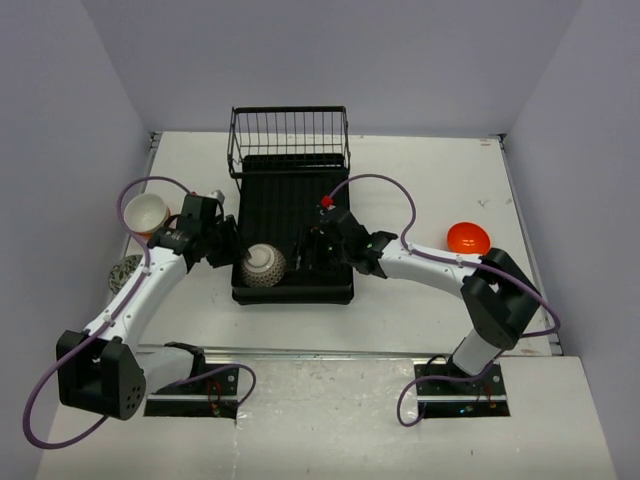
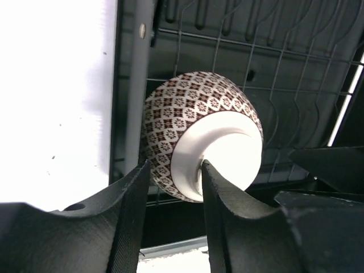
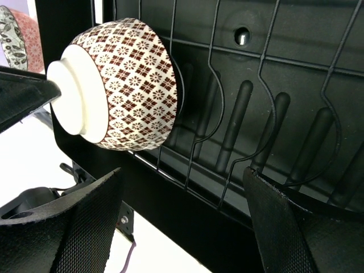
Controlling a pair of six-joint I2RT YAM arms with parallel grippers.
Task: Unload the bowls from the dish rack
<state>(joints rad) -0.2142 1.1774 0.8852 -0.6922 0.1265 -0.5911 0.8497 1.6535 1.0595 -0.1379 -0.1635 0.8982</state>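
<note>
**Item:** patterned bowl (image 2: 193, 125). It lies on its side in the near left corner of the dish rack (image 1: 285, 190), foot toward your left end effector (image 2: 173, 170) and rim toward the wire dividers (image 3: 256, 114).

**Left end effector:** jaws partway apart, straddling the foot ring. One finger (image 2: 133, 210) is at the patterned wall and the other in the hollow of the foot. You cannot tell whether they pinch yet.

**Right end effector** (image 3: 182, 173): spread wide, holding nothing, over the rack floor just beside the bowl.

**Hazards, as judged:**
- A shallow, glazed foot ring may slip from the fingers as you lift.
- The rim may catch a wire and drag the rack.
- The bowl may strike your right arm as it swings out.
- The counter on the left carries a cream bowl (image 1: 147, 212) and a floral bowl (image 1: 125, 272), so set down apart from them.
</note>
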